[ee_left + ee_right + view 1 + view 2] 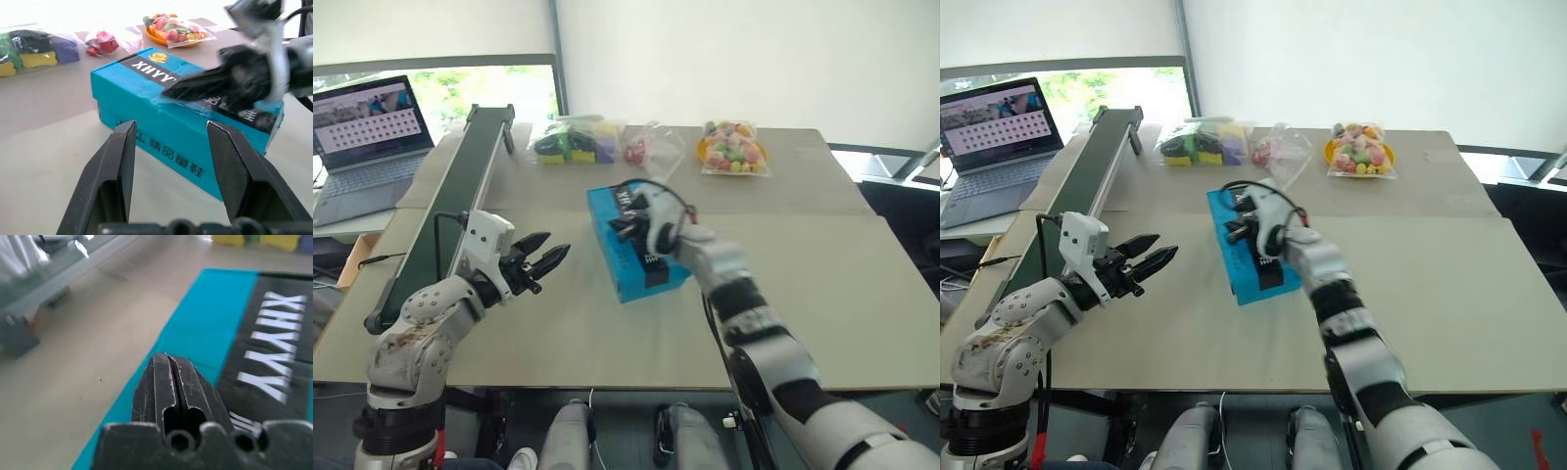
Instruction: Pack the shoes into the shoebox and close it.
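The bright blue shoebox (610,245) lies closed on the table's middle, its lid down and its black label with white letters facing up. My right gripper (625,227) is shut, and its tips are moving quickly over the lid near the box's left edge (168,363). My left gripper (558,245) hovers open a short way left of the box, pointing at its side, apart from it. In the left wrist view the shoebox (146,93) sits beyond the left gripper's (171,125) spread fingers, with the right gripper (195,83) over it. The shoes are hidden from view.
A dark green conveyor (460,186) runs along the table's left side, with a laptop (367,137) beyond it. Clear bags of colourful items (573,139) (732,147) and a small red bag (641,149) lie along the far edge. The table (822,284) is bare to the right of the box.
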`<state>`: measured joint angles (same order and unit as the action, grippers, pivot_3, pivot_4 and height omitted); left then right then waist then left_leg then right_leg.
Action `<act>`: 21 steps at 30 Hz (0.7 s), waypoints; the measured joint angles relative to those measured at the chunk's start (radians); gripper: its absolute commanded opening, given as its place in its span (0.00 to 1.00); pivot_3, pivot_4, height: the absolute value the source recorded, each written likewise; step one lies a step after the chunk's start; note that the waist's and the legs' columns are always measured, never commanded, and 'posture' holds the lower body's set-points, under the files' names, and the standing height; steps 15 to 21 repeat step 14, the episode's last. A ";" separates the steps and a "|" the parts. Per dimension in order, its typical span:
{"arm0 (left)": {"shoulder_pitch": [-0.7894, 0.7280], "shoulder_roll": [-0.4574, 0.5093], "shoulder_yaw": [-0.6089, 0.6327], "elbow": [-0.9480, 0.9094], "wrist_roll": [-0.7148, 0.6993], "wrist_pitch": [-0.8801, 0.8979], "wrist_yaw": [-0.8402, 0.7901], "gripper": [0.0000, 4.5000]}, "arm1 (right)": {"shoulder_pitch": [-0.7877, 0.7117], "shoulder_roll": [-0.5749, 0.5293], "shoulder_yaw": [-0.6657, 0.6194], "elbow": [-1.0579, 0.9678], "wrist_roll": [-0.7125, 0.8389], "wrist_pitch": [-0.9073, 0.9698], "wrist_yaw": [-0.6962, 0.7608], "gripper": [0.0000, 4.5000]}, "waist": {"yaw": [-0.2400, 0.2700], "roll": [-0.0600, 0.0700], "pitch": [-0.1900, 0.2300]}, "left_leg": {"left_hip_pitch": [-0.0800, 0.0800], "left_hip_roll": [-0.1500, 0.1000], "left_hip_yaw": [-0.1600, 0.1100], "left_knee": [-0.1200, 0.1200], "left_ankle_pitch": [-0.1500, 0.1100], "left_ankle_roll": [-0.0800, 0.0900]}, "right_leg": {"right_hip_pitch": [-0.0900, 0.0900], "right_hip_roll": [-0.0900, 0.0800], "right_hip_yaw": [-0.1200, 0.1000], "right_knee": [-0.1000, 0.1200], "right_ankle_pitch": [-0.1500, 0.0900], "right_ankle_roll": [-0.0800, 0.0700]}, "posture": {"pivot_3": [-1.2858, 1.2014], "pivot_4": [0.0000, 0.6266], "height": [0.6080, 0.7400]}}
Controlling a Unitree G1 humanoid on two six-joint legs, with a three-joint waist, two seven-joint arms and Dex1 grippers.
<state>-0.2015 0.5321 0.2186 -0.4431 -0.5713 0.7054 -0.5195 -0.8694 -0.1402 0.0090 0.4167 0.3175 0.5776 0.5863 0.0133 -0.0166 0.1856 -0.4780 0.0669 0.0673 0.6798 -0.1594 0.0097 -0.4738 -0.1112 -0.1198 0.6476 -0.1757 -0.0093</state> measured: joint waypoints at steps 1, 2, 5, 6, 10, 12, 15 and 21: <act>0.000 -0.009 -0.001 -0.002 -0.009 0.001 0.003 0.54 | 0.021 -0.026 -0.027 -0.107 0.038 0.054 0.000 0.01 | -0.001 0.000 0.000 | -0.001 0.000 0.001 0.000 0.003 0.005 | 0.000 0.000 0.000 0.000 0.000 0.000 | 0.52 0.24 0.55; 0.002 -0.014 -0.001 -0.005 -0.015 0.001 0.005 0.54 | 0.034 -0.049 -0.038 -0.193 0.066 0.091 0.004 0.01 | -0.002 0.000 0.000 | 0.000 0.000 0.002 0.000 0.003 0.005 | 0.000 0.000 0.000 0.000 0.000 0.001 | 0.52 0.24 0.55; 0.009 -0.017 -0.007 -0.012 -0.021 0.002 0.007 0.54 | 0.093 -0.139 -0.052 -0.465 0.152 0.196 0.049 0.01 | -0.006 0.000 0.000 | 0.002 0.001 0.002 -0.003 0.002 0.005 | 0.000 0.002 0.000 -0.001 -0.003 -0.001 | 0.52 0.24 0.55; 0.014 -0.018 -0.008 -0.013 -0.023 0.002 0.007 0.54 | 0.117 -0.167 -0.039 -0.518 0.165 0.208 0.069 0.01 | -0.007 0.000 0.000 | 0.002 0.002 0.002 -0.003 0.002 0.005 | 0.000 0.003 -0.001 0.000 -0.003 -0.001 | 0.52 0.24 0.55; 0.028 -0.022 -0.012 -0.011 -0.026 0.002 0.004 0.54 | 0.220 -0.240 0.055 -0.602 0.173 0.222 0.150 0.01 | -0.005 0.000 0.000 | 0.003 0.002 0.001 -0.002 -0.002 -0.003 | 0.000 0.003 -0.002 0.000 -0.003 -0.002 | 0.52 0.24 0.55; 0.030 -0.022 -0.012 -0.011 -0.027 0.001 0.000 0.54 | 0.246 -0.262 0.100 -0.602 0.152 0.210 0.173 0.01 | -0.005 0.000 0.001 | 0.003 0.002 0.001 -0.002 -0.002 -0.004 | 0.000 0.002 -0.002 0.000 -0.006 -0.006 | 0.52 0.24 0.55; 0.030 -0.022 -0.012 -0.010 -0.028 -0.001 -0.002 0.54 | 0.248 -0.268 0.107 -0.600 0.134 0.193 0.176 0.01 | -0.003 0.000 0.001 | 0.003 0.002 0.001 -0.001 -0.002 -0.004 | 0.001 0.002 -0.002 0.000 -0.006 -0.006 | 0.52 0.24 0.55; 0.030 -0.022 -0.012 -0.010 -0.028 -0.001 -0.002 0.54 | 0.248 -0.268 0.107 -0.600 0.134 0.193 0.176 0.01 | -0.003 0.000 0.001 | 0.003 0.002 0.001 -0.001 -0.002 -0.004 | 0.001 0.002 -0.002 0.000 -0.006 -0.006 | 0.52 0.24 0.55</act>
